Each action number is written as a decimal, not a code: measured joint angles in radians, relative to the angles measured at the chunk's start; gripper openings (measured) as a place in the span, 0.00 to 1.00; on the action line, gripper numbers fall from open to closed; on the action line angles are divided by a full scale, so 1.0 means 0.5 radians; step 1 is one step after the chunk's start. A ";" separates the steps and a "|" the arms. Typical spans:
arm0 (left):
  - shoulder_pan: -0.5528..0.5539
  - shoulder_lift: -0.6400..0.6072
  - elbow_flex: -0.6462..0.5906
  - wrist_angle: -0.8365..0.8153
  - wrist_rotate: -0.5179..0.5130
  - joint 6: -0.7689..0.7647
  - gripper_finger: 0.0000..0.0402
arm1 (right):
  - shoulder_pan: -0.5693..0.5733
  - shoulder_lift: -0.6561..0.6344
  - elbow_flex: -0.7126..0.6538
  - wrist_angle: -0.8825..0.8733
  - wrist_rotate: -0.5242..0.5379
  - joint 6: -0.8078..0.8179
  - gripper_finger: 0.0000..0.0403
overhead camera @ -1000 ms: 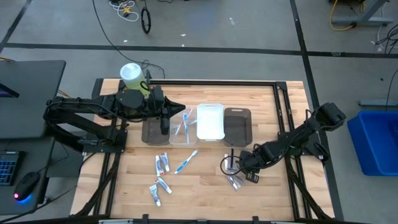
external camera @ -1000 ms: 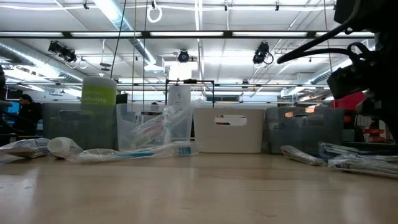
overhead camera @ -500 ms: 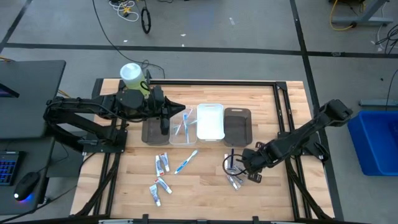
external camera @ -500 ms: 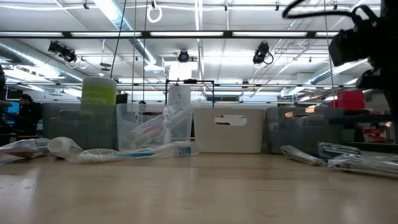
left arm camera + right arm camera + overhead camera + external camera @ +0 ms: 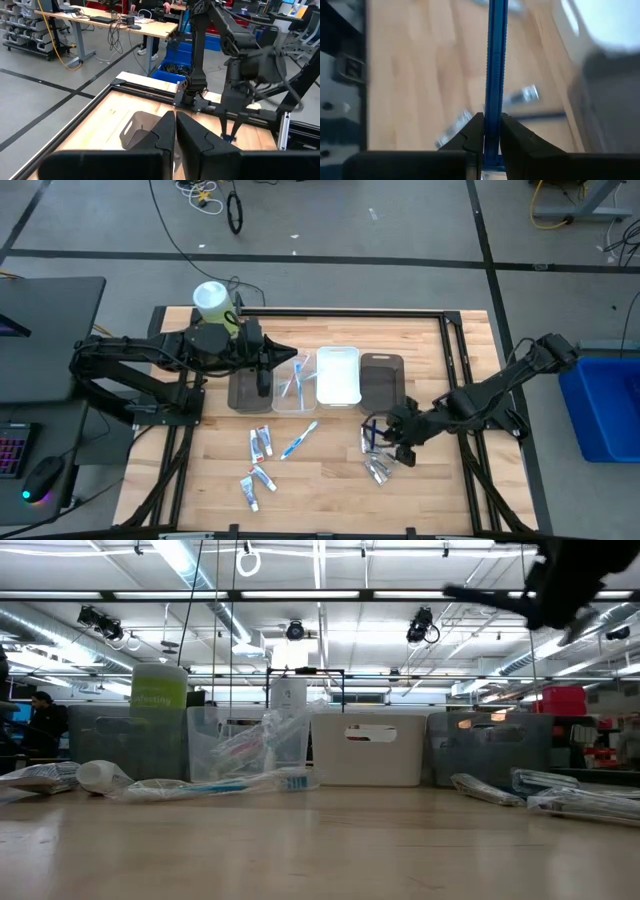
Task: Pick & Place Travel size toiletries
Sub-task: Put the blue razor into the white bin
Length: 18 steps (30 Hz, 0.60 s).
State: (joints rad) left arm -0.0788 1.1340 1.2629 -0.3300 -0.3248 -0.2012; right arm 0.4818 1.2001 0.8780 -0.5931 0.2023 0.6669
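My right gripper (image 5: 382, 436) hangs over the table's right half, raised above the silvery tubes (image 5: 377, 470), and is shut on a slim blue ribbed stick (image 5: 496, 60); whether it is a razor handle or a toothbrush I cannot tell. My left gripper (image 5: 263, 372) is shut (image 5: 175, 119) and holds nothing; it hovers by the left dark tray (image 5: 243, 392). Toothpaste tubes (image 5: 260, 444) and a toothbrush (image 5: 299, 440) lie flat on the wood. More toothbrushes lean inside the clear tray (image 5: 292, 385). My right gripper pinches the blue stick between its two fingers (image 5: 472, 131), at one end (image 5: 492, 114) of it. The fingers point down and the stick sticks out sideways, across their line. It is lifted clear of the table, its free end (image 5: 229, 137) pointing out to the left, about level with the fingers.
A white tray (image 5: 338, 375) and a second dark tray (image 5: 381, 380) stand in the row at the table's middle. A green-white canister (image 5: 212, 302) stands at the far left corner. Two more tubes (image 5: 254, 483) lie near the front edge. Bare wood lies between trays and tubes.
My right gripper has risen from the table beside the silvery tubes and drifted slightly toward the far edge, carrying the blue stick up with it; in the low view it has climbed towards the picture's top. The stick is now clear of the wood.
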 joint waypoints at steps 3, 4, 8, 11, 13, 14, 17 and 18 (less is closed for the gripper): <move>0.000 -0.026 0.001 0.008 0.005 0.000 0.06 | -0.042 -0.037 0.000 0.167 0.000 -0.123 0.13; 0.000 -0.040 0.001 0.015 0.008 0.005 0.06 | -0.055 -0.051 0.000 0.209 0.000 -0.150 0.13; -0.001 -0.105 0.003 0.063 0.011 0.022 0.06 | -0.102 -0.095 0.000 0.327 -0.001 -0.234 0.12; -0.001 -0.149 0.002 0.100 0.010 0.047 0.06 | -0.131 -0.112 0.002 0.368 -0.001 -0.268 0.13; 0.000 -0.181 0.001 0.081 0.010 0.075 0.06 | -0.152 -0.115 0.002 0.377 -0.001 -0.289 0.13; -0.001 -0.191 0.000 0.081 0.009 0.078 0.06 | -0.160 -0.115 0.002 0.394 -0.002 -0.306 0.12; 0.000 -0.191 0.002 0.084 0.007 0.051 0.06 | -0.191 -0.115 0.002 0.452 -0.002 -0.375 0.12; -0.001 -0.188 0.001 0.081 0.008 0.051 0.06 | -0.207 -0.115 0.002 0.480 -0.004 -0.408 0.13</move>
State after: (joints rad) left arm -0.0792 1.0399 1.2635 -0.2897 -0.3208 -0.1757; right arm 0.3783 1.1427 0.8787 -0.3530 0.2003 0.4627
